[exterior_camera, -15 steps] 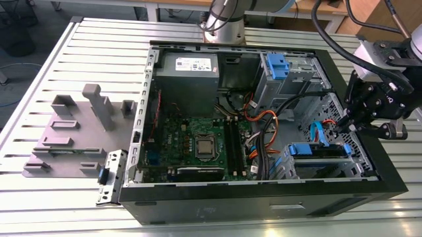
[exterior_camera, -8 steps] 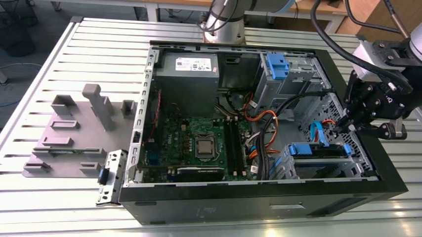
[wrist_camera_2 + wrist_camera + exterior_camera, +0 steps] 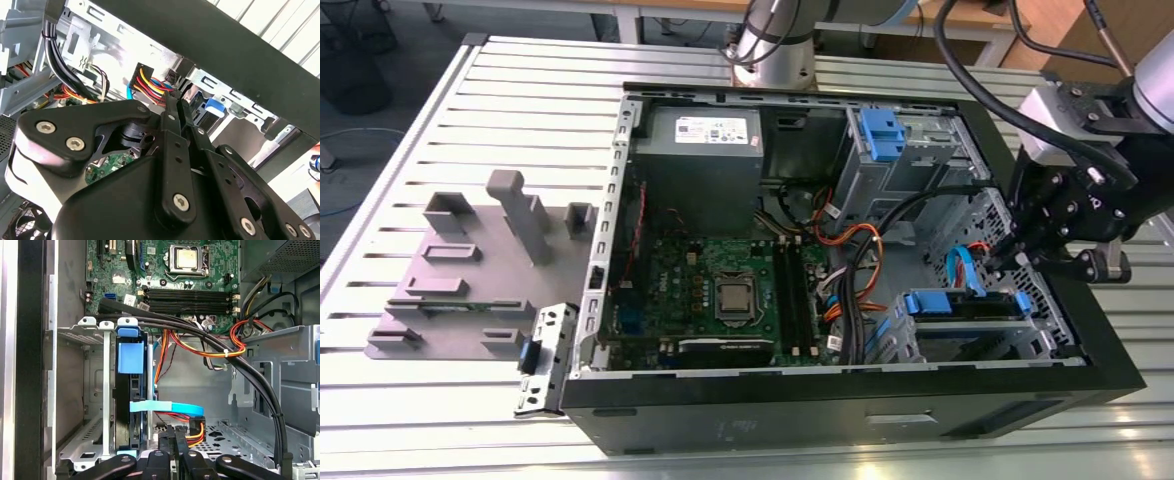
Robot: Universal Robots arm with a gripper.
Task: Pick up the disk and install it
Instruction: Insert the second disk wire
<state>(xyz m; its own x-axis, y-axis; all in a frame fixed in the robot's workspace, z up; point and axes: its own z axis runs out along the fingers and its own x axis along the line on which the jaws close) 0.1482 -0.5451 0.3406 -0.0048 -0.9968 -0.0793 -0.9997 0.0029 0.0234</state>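
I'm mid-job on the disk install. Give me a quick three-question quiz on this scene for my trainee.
1. True or false: the disk stands inside the metal cage.
2. Where is the hand? A) over the grey fixture outside the case; B) inside the case, near the disk's cage; C) above the power supply.
3. Fill in: the flat cable crossing in front of the disk is ___ in colour.

Key: 1 true; 2 B; 3 blue.

slatted table (image 3: 480,70), computer case (image 3: 854,400), grey fixture (image 3: 467,290)
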